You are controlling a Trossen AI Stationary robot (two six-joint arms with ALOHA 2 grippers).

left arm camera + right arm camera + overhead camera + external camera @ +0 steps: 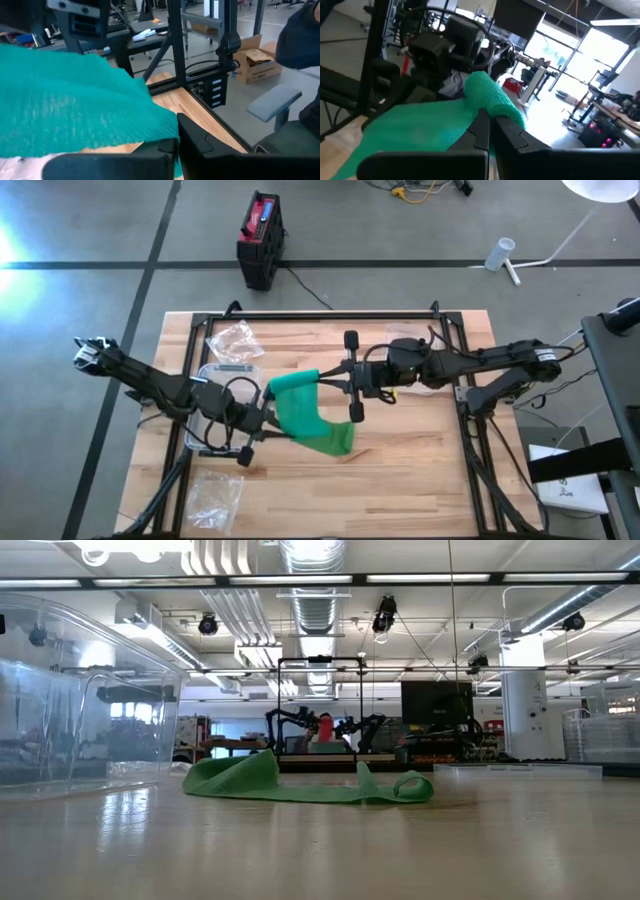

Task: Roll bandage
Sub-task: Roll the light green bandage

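A green bandage [310, 418] stretches from a rolled end [295, 383], held up near the table's middle, down to a loose end [300, 785] lying on the wood. My left gripper [266, 420] is shut at the strip's left edge. My right gripper [328, 380] is shut at the rolled end from the right. In the left wrist view the bandage [75, 105] drapes over the shut fingers. Neither gripper shows in the low view. My left gripper pinches the bandage's left edge [167, 136] between its two fingers, coming roughly level from the table's left. The cloth spreads away from the fingers; I cannot tell how many layers they hold. My right gripper pinches the rolled end [492, 102] between its two fingers, level from the table's right. The roll is lifted clear, and the strip slopes down from it to the table.
A clear plastic container [212, 385] stands under my left arm and fills the low view's left [70, 700]. Crumpled clear bags lie at the far left [236, 340] and near left [215, 495]. A black frame rail [320, 315] borders the far edge.
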